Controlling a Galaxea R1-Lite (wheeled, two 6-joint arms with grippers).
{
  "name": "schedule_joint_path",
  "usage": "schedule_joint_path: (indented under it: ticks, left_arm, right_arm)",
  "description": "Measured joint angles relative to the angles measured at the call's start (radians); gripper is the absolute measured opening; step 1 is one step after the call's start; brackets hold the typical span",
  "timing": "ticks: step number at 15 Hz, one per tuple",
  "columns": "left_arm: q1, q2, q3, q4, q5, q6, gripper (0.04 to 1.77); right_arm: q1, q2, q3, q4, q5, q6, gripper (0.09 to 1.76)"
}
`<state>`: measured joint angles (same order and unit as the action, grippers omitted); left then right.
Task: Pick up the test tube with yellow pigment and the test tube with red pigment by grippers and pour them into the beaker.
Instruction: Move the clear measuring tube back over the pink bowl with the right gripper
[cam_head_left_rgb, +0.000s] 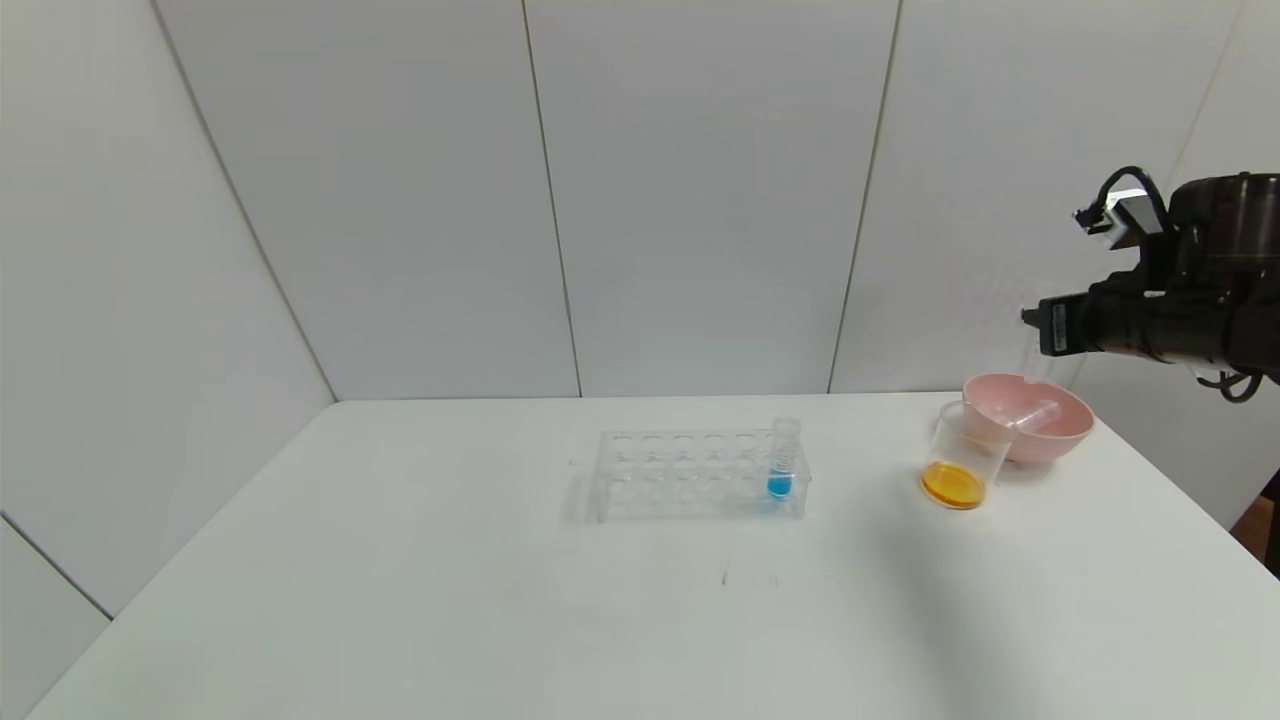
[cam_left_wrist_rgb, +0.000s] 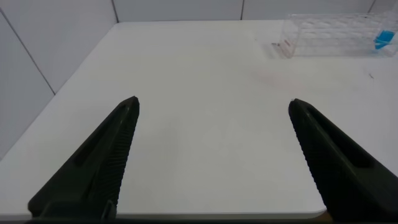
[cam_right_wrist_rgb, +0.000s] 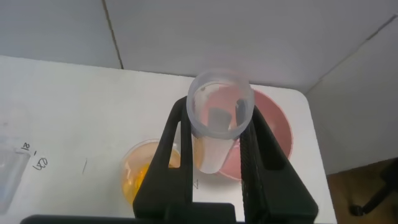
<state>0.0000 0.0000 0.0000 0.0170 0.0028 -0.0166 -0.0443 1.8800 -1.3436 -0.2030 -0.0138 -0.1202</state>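
Observation:
My right gripper (cam_right_wrist_rgb: 217, 115) is shut on a clear, empty test tube (cam_right_wrist_rgb: 212, 152), its open mouth toward the camera. In the head view this gripper (cam_head_left_rgb: 1028, 318) hangs at the far right, above the pink bowl (cam_head_left_rgb: 1072, 432). Under it stands the beaker (cam_head_left_rgb: 962, 462), with orange-yellow liquid at its bottom (cam_right_wrist_rgb: 144, 177). A second empty test tube (cam_head_left_rgb: 1035, 413) lies in the bowl. No tube here shows yellow or red pigment. My left gripper (cam_left_wrist_rgb: 214, 102) is open over bare table, holding nothing.
A clear tube rack (cam_head_left_rgb: 690, 478) stands mid-table with one blue-liquid tube (cam_head_left_rgb: 781, 462) at its right end; the left wrist view shows the rack (cam_left_wrist_rgb: 329, 34) far off. The pink bowl (cam_right_wrist_rgb: 278, 127) touches the beaker's far side. White walls close the back.

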Motion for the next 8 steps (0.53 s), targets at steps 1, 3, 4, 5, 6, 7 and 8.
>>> schedule_joint_path:
  ticks: [1,3,4,5,6,7,8]
  left_arm:
    - [0.0,0.0,0.0,0.0,0.0,0.0,1.72]
    - [0.0,0.0,0.0,0.0,0.0,0.0,1.72]
    - [0.0,0.0,0.0,0.0,0.0,0.0,1.72]
    - [0.0,0.0,0.0,0.0,0.0,0.0,1.72]
    - [0.0,0.0,0.0,0.0,0.0,0.0,1.72]
    - [0.0,0.0,0.0,0.0,0.0,0.0,1.72]
    - [0.0,0.0,0.0,0.0,0.0,0.0,1.72]
  right_arm:
    - [-0.001,-0.002,0.01,-0.019,-0.017,0.048,0.5]
    - [-0.002,0.006,0.024,-0.088,-0.051,0.085,0.5]
    - [-0.003,0.017,0.03,-0.137,-0.071,0.089,0.5]
    - [-0.006,0.032,0.038,-0.193,-0.094,0.091,0.5]
    - [-0.012,0.05,0.047,-0.262,-0.114,0.094,0.5]
    - [-0.017,0.07,0.058,-0.325,-0.13,0.094,0.5]
    - [-0.023,0.092,0.071,-0.376,-0.146,0.094,0.5]
